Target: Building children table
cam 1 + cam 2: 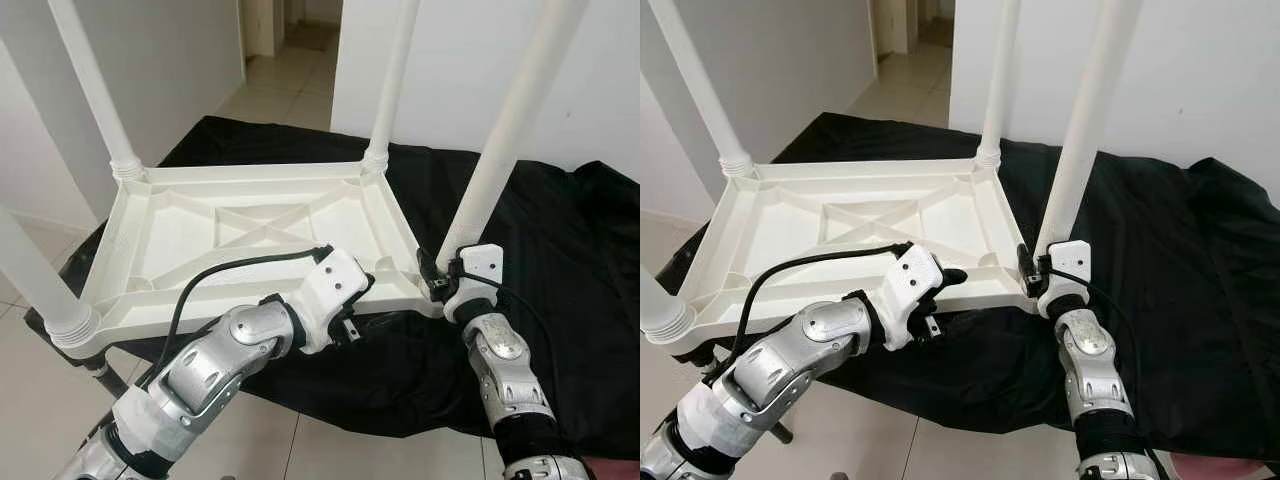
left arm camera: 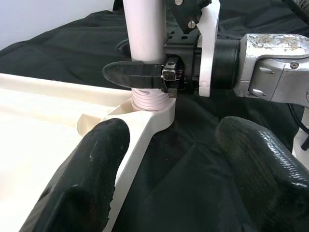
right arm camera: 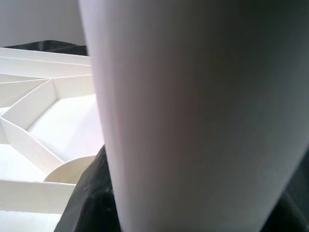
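Note:
The white plastic table (image 1: 240, 215) lies upside down on a black cloth, its four legs pointing up. My right gripper (image 1: 438, 276) is shut on the near right leg (image 1: 500, 150) just above its threaded socket at the corner. In the left wrist view one black finger (image 2: 130, 75) of that gripper wraps the leg (image 2: 142, 34). In the right wrist view the leg (image 3: 193, 116) is seen from very close. My left gripper (image 1: 358, 300) is open at the table's near rim, close to that corner. One finger (image 2: 91, 179) lies over the rim and the other sits over the cloth.
The black cloth (image 1: 560, 260) covers the low support under the table and spreads to the right. The other legs (image 1: 95, 90) (image 1: 395, 80) (image 1: 35, 280) stand tall around the work area. There is tiled floor in front, white walls, and a doorway (image 1: 290, 50) behind.

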`<state>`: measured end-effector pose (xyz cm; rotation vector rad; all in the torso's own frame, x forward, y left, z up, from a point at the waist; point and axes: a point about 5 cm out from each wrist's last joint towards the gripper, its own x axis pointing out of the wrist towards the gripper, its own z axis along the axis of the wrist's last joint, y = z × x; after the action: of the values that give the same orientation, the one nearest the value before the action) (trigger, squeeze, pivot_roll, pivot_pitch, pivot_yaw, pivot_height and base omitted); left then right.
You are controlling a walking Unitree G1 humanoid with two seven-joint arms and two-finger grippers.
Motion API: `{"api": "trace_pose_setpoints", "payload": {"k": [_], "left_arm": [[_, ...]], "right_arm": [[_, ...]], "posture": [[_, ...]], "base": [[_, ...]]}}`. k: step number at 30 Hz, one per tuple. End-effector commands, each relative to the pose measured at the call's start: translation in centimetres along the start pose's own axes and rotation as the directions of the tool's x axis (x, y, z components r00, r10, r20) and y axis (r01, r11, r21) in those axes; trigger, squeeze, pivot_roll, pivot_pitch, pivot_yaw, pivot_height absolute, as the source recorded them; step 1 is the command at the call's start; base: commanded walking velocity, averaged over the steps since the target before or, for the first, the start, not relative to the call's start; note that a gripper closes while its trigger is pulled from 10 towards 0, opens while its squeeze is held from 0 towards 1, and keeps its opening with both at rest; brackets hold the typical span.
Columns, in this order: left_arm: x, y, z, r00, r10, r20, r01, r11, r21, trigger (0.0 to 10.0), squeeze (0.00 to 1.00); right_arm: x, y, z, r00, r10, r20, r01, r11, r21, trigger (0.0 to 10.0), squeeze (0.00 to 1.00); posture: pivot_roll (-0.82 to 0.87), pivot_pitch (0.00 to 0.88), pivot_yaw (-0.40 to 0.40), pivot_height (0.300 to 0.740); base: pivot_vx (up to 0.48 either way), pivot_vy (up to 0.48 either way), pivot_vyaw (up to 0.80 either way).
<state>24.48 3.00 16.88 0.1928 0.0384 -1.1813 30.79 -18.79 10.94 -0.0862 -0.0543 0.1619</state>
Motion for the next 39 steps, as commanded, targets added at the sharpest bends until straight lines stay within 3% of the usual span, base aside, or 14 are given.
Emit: {"api": "trace_pose_setpoints", "payload": {"k": [1,11,32,33,38,39], "left_arm": [[0.0,-0.6,0.1,0.992,-0.126,-0.013,0.126,0.992,0.020,10.0,0.00],[0.1,-0.7,0.2,0.992,-0.125,-0.010,0.125,0.992,0.025,10.0,0.00],[0.1,-0.9,0.2,0.992,-0.127,-0.009,0.127,0.992,0.025,10.0,0.00],[0.1,-0.9,0.2,0.992,-0.127,-0.009,0.127,0.992,0.022,10.0,0.00],[0.1,-1.0,0.2,0.992,-0.127,-0.008,0.127,0.992,0.020,10.0,0.00],[0.2,-1.0,0.2,0.992,-0.126,-0.007,0.126,0.992,0.019,10.0,0.00]], "right_arm": [[-0.9,0.5,-3.0,0.988,0.017,-0.151,-0.008,0.998,0.058,10.0,0.00],[-0.7,0.3,-3.6,0.983,0.005,-0.181,0.025,0.986,0.164,10.0,0.00],[-1.2,0.7,-3.9,0.982,-0.011,-0.186,0.040,0.987,0.155,10.0,0.00],[-1.2,1.3,-3.5,0.983,-0.071,-0.170,0.098,0.982,0.159,10.0,0.00],[-1.2,1.8,-3.1,0.980,-0.117,-0.160,0.143,0.976,0.164,10.0,0.00],[-1.1,2.3,-2.4,0.958,-0.246,-0.145,0.268,0.950,0.158,10.0,0.00]], "posture": [[-0.03,0.000,-0.029,0.740],[-0.04,0.000,-0.035,0.740],[-0.04,0.000,-0.040,0.740],[-0.04,0.000,-0.044,0.740],[-0.04,0.000,-0.044,0.740],[-0.04,0.000,-0.056,0.740]], "base": [[0.000,0.000,0.00],[0.000,0.000,0.00],[0.000,0.000,0.00],[0.000,0.000,0.00],[0.000,0.000,0.00],[0.000,0.000,0.00]]}}
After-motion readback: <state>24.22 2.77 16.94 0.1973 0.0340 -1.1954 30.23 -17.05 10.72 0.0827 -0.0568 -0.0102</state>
